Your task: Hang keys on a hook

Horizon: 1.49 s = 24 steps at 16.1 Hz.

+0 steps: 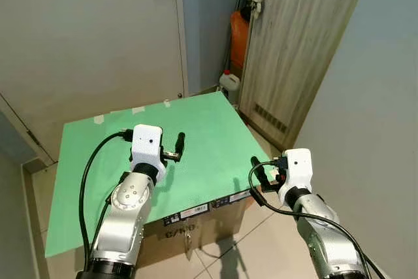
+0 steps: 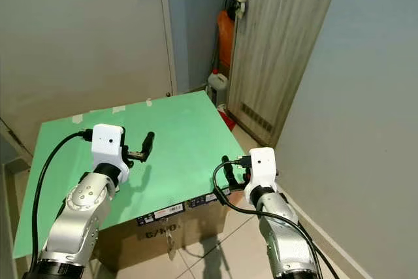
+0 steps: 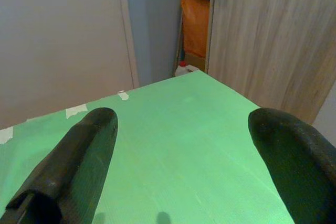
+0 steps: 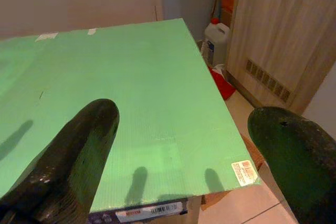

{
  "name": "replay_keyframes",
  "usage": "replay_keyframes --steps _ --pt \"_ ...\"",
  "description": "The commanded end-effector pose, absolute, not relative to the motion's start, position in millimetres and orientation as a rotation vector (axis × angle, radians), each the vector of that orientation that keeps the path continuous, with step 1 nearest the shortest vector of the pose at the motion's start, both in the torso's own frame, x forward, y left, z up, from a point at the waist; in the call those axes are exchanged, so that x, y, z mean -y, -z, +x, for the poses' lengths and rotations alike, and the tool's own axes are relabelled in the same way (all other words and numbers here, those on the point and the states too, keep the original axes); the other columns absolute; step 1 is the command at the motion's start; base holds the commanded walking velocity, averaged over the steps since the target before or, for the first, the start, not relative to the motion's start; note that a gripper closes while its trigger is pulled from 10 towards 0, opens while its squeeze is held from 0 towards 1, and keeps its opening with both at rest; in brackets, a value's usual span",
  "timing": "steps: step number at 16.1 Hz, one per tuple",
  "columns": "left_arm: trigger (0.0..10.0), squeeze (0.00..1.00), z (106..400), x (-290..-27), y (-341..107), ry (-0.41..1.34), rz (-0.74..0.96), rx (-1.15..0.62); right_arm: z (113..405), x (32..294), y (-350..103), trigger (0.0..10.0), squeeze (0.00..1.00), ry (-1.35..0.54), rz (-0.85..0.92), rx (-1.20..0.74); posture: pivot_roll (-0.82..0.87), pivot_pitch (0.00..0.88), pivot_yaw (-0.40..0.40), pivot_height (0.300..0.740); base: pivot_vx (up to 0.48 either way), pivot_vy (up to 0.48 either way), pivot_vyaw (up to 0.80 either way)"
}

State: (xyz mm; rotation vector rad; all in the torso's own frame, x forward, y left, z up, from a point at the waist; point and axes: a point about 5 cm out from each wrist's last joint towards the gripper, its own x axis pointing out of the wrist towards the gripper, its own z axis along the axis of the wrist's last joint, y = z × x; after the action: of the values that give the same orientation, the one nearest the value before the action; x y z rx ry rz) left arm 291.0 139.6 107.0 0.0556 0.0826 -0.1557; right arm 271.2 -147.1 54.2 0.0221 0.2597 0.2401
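Left pincer (image 1: 175, 148) spread, held over green table (image 1: 202, 129). Right pincer (image 1: 263, 171) spread too, at table's near corner. Nothing gripped. Keys, hook not seen. Keys to be found first; body should be turned slowly, pincers kept wide.

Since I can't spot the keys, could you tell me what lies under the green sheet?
A brown cardboard box with barcode labels supports the flat green sheet. Its inside is covered; no keys visible.

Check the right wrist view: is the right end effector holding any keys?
No: the right end effector is open, with bare green board between its two black fingers.
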Motion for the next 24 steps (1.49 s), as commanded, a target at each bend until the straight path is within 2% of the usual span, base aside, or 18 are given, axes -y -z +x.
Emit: replay_keyframes --steps 1,4,7,9,11,13,16,18,20,24 --pt "10.0 0.0 292 -142 -107 0.141 0.067 -0.08 273 141 -62 10.0 0.07 -0.277 -0.008 -0.227 -0.03 0.0 0.01 0.74 0.0 0.0 0.8" --pt "10.0 0.0 292 -144 -106 0.131 0.077 -0.082 273 140 -58 10.0 0.0 -0.263 0.004 -0.251 -0.03 0.0 0.01 0.74 0.0 0.0 0.53" --pt "10.0 0.0 292 -144 -107 0.127 0.087 -0.08 270 138 -58 10.0 0.0 -0.293 0.006 -0.241 -0.03 0.0 0.012 0.74 0.0 0.0 0.0" --pt "10.0 0.0 292 -143 -106 0.131 0.106 -0.081 269 137 -60 10.0 0.0 -0.322 -0.075 -0.232 -0.03 0.0 0.013 0.74 0.0 0.0 0.7" --pt "10.0 0.0 292 -143 -106 0.124 0.119 -0.08 268 138 -59 10.0 0.0 -0.284 -0.002 -0.239 -0.03 0.0 0.014 0.74 0.0 0.0 0.67" --pt "10.0 0.0 291 -144 -106 0.121 0.122 -0.079 268 140 -58 10.0 0.0 -0.273 -0.007 -0.246 -0.03 0.0 0.014 0.74 0.0 0.0 0.0" --pt "10.0 0.0 294 -162 -132 -0.012 0.112 0.066 274 151 -86 10.0 0.0 -0.183 0.058 -0.057 -0.03 0.0 0.016 0.74 0.0 0.0 0.0" --pt "10.0 0.0 293 -169 -139 -0.057 0.094 0.096 275 153 -91 10.0 0.0 -0.172 0.065 -0.034 -0.03 0.0 0.015 0.74 0.0 0.0 0.0" --pt "10.0 0.0 295 -156 -147 -0.018 0.129 0.132 275 149 -86 10.0 0.0 -0.192 0.064 -0.063 -0.03 0.0 0.004 0.74 0.0 0.0 0.0" --pt "10.0 0.0 293 -155 -149 -0.029 0.104 0.143 275 145 -83 10.0 0.0 -0.219 0.053 -0.081 -0.03 0.0 0.0 0.74 0.216 0.232 0.0"
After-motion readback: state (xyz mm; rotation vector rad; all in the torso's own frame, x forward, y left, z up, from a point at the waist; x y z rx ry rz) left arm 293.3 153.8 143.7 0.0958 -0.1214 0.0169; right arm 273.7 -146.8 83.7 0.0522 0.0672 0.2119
